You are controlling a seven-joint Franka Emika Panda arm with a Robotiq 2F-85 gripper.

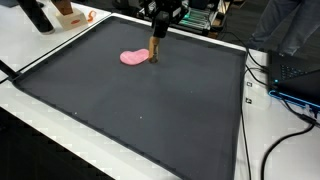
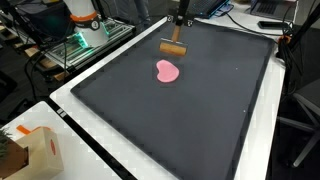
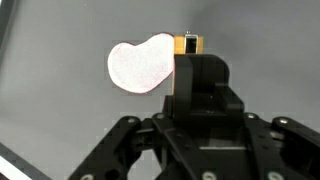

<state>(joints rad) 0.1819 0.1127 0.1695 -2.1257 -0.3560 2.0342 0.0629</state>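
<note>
The jaws are closed on a wooden roller [image 3: 187,44], which pokes out just past the black fingertips [image 3: 200,80] in the wrist view. In both exterior views the roller [image 2: 175,47] hangs under the jaws, low over a dark mat [image 2: 200,120]; whether it touches the mat cannot be told. A pink flat piece [image 1: 133,58] lies on the mat near the roller [image 1: 155,50], at its side in the wrist view [image 3: 140,65]. The mat covers a white counter [image 1: 270,140]. Cables [image 1: 290,125] run along one counter edge, and a cardboard box [image 2: 35,150] stands at a corner.
</note>
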